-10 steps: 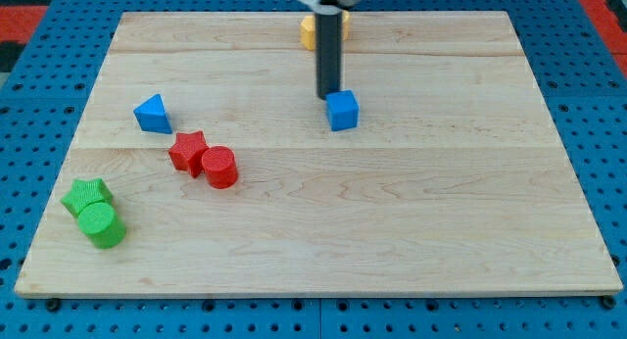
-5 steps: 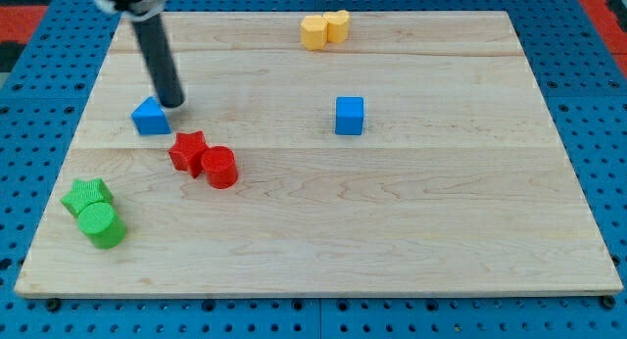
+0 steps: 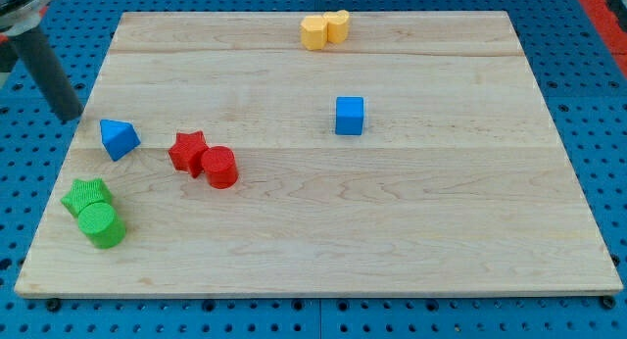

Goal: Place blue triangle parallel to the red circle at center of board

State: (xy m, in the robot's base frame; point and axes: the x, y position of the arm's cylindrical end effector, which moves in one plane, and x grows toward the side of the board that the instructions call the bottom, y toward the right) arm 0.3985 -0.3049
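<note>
The blue triangle (image 3: 119,138) lies near the board's left edge, left of the red star (image 3: 187,150). The red circle (image 3: 220,167) touches the red star's lower right side, left of the board's middle. My tip (image 3: 72,116) is at the far left edge of the board, up and to the left of the blue triangle, a short gap away from it.
A blue cube (image 3: 349,116) sits right of centre. Two yellow blocks (image 3: 324,28) sit together at the top edge. A green block (image 3: 87,195) and a green cylinder (image 3: 101,224) sit together at the lower left. The wooden board (image 3: 411,231) lies on a blue pegboard.
My tip moved from the blue cube leftward across the board to the far left edge. The blue triangle slid left and down and turned. The blue cube shifted slightly right and down and turned. The other blocks stayed put.
</note>
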